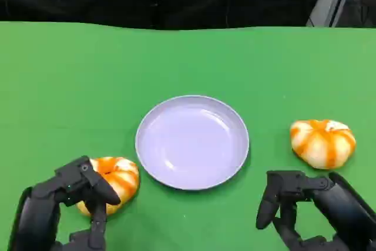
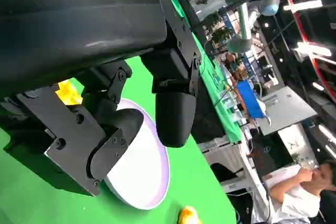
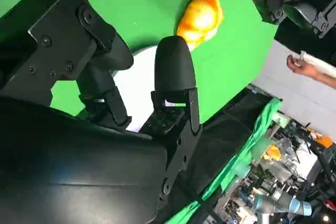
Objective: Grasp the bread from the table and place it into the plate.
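Observation:
A lilac plate point(image 1: 236, 123) lies empty at the table's middle. One orange-striped bread roll point(image 1: 119, 177) sits at the plate's near left, and my left hand point(image 1: 73, 195) hangs over the roll's near-left side with its fingers apart, one finger arching over the roll; nothing is lifted. A second roll point(image 1: 323, 141) lies to the right of the plate. My right hand point(image 1: 311, 204) hovers in front of that roll, apart from it, fingers spread and holding nothing. The left wrist view shows a sliver of the left roll point(image 2: 68, 93) behind the fingers point(image 2: 173, 114) and the plate point(image 2: 152, 182).
Green cloth covers the table point(image 1: 70, 80), whose far edge meets a dark backdrop. The right wrist view looks across the plate point(image 3: 137, 85) to the left roll point(image 3: 199, 18). A person sits beyond the table point(image 2: 310, 187); a person's hand point(image 3: 302, 66) shows past its edge.

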Action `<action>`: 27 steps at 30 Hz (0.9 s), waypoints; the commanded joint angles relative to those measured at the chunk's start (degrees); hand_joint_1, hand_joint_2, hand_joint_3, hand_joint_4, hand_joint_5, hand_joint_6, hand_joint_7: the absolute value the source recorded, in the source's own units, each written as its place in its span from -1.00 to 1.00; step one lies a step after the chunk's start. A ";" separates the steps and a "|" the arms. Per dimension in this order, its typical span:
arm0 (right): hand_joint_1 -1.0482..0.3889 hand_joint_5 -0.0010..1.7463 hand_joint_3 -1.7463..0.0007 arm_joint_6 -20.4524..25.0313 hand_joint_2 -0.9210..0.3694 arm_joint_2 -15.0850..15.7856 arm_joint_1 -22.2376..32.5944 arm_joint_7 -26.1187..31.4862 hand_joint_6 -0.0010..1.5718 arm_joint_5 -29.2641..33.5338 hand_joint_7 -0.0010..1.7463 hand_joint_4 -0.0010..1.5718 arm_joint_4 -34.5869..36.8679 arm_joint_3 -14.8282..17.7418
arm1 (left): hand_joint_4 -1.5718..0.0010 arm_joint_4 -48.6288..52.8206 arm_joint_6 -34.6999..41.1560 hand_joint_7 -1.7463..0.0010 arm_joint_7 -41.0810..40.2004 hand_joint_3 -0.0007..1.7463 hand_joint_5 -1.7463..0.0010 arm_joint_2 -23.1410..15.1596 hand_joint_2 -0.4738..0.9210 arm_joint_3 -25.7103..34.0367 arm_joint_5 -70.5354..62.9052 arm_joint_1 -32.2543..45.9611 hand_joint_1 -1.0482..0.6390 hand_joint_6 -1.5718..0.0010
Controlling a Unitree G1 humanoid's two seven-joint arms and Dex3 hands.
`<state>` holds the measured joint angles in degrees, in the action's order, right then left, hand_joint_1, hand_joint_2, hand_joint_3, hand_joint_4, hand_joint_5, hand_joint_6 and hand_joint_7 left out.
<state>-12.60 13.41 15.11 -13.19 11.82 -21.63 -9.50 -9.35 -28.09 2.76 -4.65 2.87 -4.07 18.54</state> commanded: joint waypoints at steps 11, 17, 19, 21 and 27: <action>0.61 0.90 -0.62 -0.26 -0.01 0.25 -0.24 0.08 0.03 -0.79 0.49 0.09 -0.37 0.39 | -0.07 1.29 -1.42 -0.68 0.33 0.70 -0.97 -0.90 0.17 0.52 0.72 -0.88 0.30 -0.04; 0.60 0.89 -0.62 0.29 -0.02 0.26 0.12 0.05 0.03 -0.70 0.49 0.09 -0.88 0.35 | -0.05 0.43 -0.42 -0.62 0.89 0.64 -0.89 -0.88 0.22 0.37 1.94 -0.22 0.30 -0.03; 0.60 0.89 -0.62 0.48 -0.02 0.26 0.25 0.12 0.03 -0.46 0.50 0.09 -1.24 0.33 | -0.04 0.41 -0.70 -0.55 0.52 0.58 -0.83 -0.84 0.26 0.58 1.38 -0.14 0.29 -0.02; 0.60 0.90 -0.62 0.71 -0.02 0.22 0.27 0.24 0.03 -0.19 0.50 0.10 -1.47 0.29 | 0.02 0.17 -0.47 -0.36 0.02 0.45 -0.68 -0.64 0.33 0.70 0.70 -0.13 0.26 0.00; 0.61 0.90 -0.61 0.93 -0.02 0.04 0.08 0.17 0.03 -0.40 0.50 0.08 -1.61 0.20 | 0.24 -1.23 2.66 0.25 -2.00 -0.57 -0.36 -0.16 0.77 1.29 -2.66 -0.23 0.07 0.09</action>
<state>-12.17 13.29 15.06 -13.19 11.80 -22.37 -9.51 -9.49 -26.78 2.38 -4.49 3.23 -4.61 18.28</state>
